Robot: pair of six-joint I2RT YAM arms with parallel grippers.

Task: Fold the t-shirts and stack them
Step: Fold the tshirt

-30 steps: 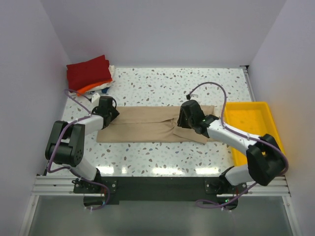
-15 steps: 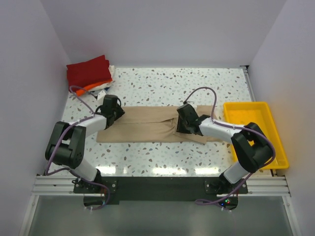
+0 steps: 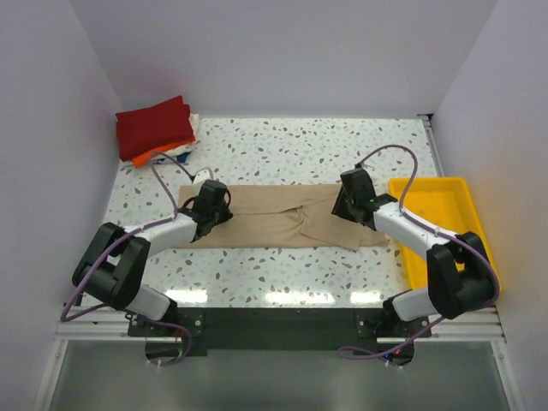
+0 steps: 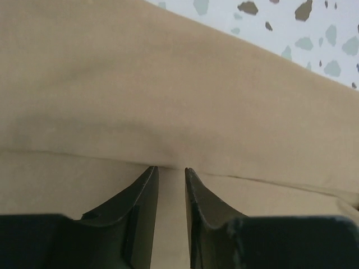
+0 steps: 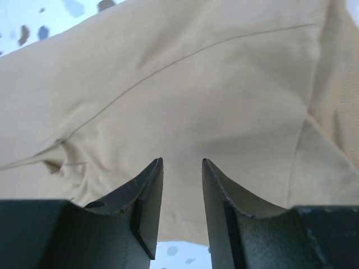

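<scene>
Across the middle of the table I see the tan shirt lying flat as a long folded band. My left gripper and right gripper sit low over it, jaws narrowly apart. Folded shirts are stacked far-left, and a yellow tray lies just beside its right end.

Tan t-shirt on white speckled table; dark red shirt; yellow tray.

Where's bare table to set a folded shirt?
Free: far strip of table between stack and far right corner, behind tan shirt; near strip between shirt and the table's near edge. Crowded: shirt spans the middle, tray takes the right side.
</scene>
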